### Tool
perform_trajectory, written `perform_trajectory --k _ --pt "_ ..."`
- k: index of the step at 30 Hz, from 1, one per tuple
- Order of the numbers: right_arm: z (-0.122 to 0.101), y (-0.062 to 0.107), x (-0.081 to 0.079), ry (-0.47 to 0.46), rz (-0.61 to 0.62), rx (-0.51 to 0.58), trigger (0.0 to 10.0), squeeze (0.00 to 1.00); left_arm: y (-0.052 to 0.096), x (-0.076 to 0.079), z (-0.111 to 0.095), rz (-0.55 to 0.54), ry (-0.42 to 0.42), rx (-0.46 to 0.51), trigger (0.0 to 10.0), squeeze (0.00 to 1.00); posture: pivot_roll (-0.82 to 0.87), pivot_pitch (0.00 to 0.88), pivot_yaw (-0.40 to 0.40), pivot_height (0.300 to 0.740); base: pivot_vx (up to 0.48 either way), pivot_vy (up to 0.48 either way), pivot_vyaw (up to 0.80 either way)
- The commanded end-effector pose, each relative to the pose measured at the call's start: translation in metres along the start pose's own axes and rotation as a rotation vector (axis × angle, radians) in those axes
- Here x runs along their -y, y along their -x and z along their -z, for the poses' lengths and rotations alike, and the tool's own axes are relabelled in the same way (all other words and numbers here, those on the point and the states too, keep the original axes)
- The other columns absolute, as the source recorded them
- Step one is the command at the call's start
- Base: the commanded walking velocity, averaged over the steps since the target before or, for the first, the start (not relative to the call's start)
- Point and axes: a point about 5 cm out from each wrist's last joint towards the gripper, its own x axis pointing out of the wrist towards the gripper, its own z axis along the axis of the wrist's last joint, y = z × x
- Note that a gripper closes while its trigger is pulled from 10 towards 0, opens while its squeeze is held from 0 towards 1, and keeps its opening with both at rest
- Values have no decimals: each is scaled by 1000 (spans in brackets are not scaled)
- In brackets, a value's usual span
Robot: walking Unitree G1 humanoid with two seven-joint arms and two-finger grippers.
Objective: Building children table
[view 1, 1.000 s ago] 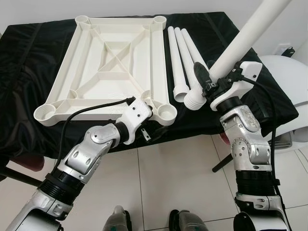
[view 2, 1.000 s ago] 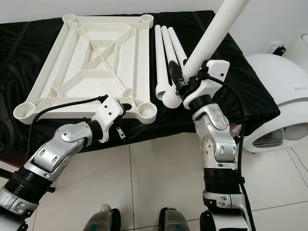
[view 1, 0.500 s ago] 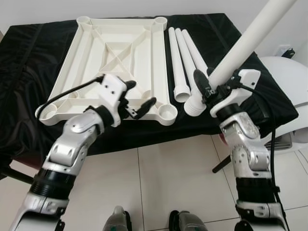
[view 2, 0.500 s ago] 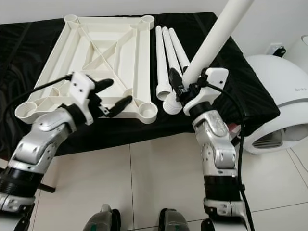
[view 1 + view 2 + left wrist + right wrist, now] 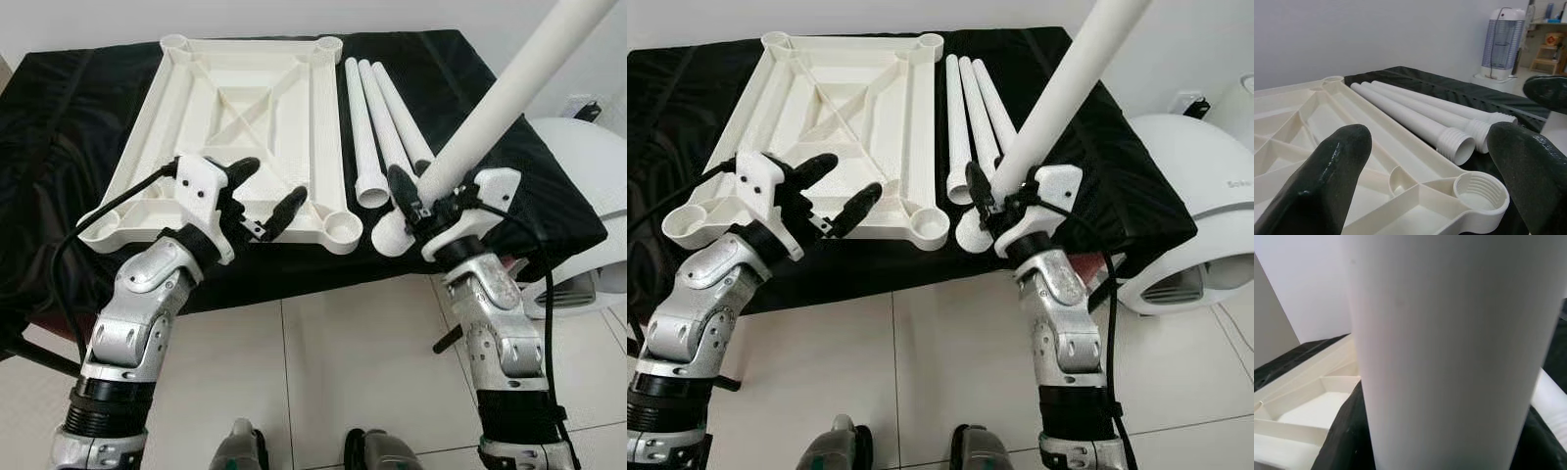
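Note:
The white tabletop [image 5: 328, 127] lies upside down on the black-covered table, a threaded socket [image 5: 342, 227] at its near right corner. Three white legs [image 5: 377, 117] lie side by side just right of it. My left gripper [image 5: 274, 181] hovers open over the tabletop's near rim, nothing between its fingers [image 5: 1322, 181]; its wrist view looks past the socket [image 5: 1480, 188] to the lying legs [image 5: 1415, 115]. My right gripper [image 5: 421, 201] is shut on a fourth leg [image 5: 500, 98], which slants up to the right, its threaded end low beside the near right socket. That leg [image 5: 1449, 347] looms close in the right wrist view.
Black cloth [image 5: 59, 117] covers the whole table and hangs over its front edge. A white rounded appliance [image 5: 588, 166] stands on the tiled floor at the right. A tall white insect zapper [image 5: 1501, 44] stands beyond the table.
My left gripper rose from the table's front edge to above the tabletop's near rim, fingers now spread. The right gripper brought the held leg's threaded end slightly nearer and lower.

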Motion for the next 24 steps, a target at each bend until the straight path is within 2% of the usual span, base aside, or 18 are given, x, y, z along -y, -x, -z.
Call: perform_trajectory --k 1,6,10,16,24 --pt "-4 3 -4 11 0 30 10000 0 9 -19 0 -354 -1 7 10000 0 -9 115 18 740 0 0 0" --pt "5 13 -3 55 31 6 10000 0 30 -32 12 -514 0 -36 10000 0 -10 93 19 740 0 0 0" --pt "6 15 1 75 54 3 10000 0 38 -39 13 -557 -5 -50 10000 0 -7 88 22 740 0 0 0" --pt "4 15 8 99 88 13 10000 0 45 -35 11 -518 -31 -65 10000 0 4 79 21 740 0 0 0" --pt "2 11 5 123 68 24 10000 0 50 -36 12 -546 -23 -59 10000 0 11 82 12 740 0 0 0"
